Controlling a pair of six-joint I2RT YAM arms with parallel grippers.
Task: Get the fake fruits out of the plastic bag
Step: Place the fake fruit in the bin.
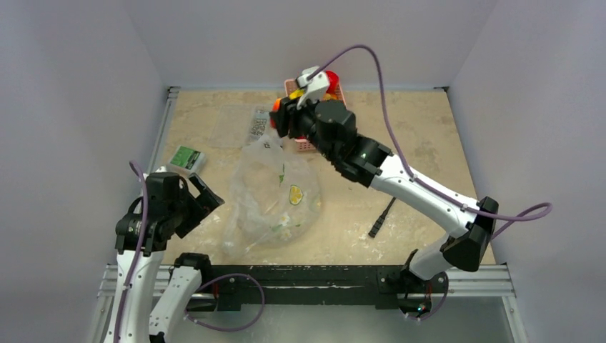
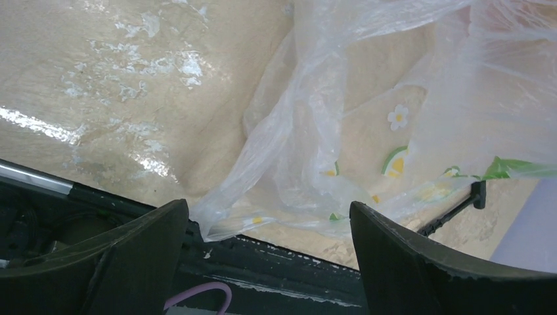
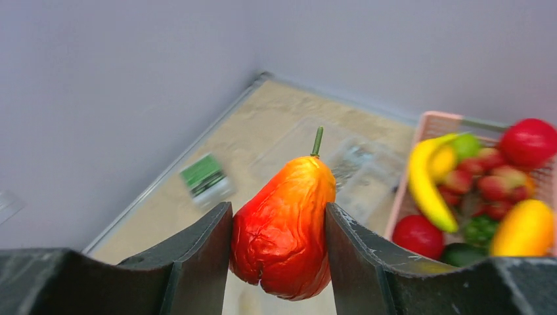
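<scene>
The clear plastic bag [image 1: 275, 196] with yellow-and-green motifs lies crumpled in the middle of the table; it also shows in the left wrist view [image 2: 368, 125]. My right gripper [image 3: 279, 226] is shut on a red-orange pear-shaped fake fruit [image 3: 286, 230] with a green stem, held in the air beside the pink basket [image 3: 427, 121]. In the top view that gripper [image 1: 280, 114] is at the basket's left edge. Several fake fruits [image 3: 489, 184], red, yellow and green, lie in the basket. My left gripper [image 2: 269, 262] is open and empty near the bag's near-left corner.
A big yellow banana [image 3: 427, 180] lies in the basket. A green-and-white box [image 1: 187, 158] sits at the left. A small flat clear case [image 1: 259, 123] lies behind the bag. A black rod-like tool [image 1: 381, 218] lies right of the bag. Walls surround the table.
</scene>
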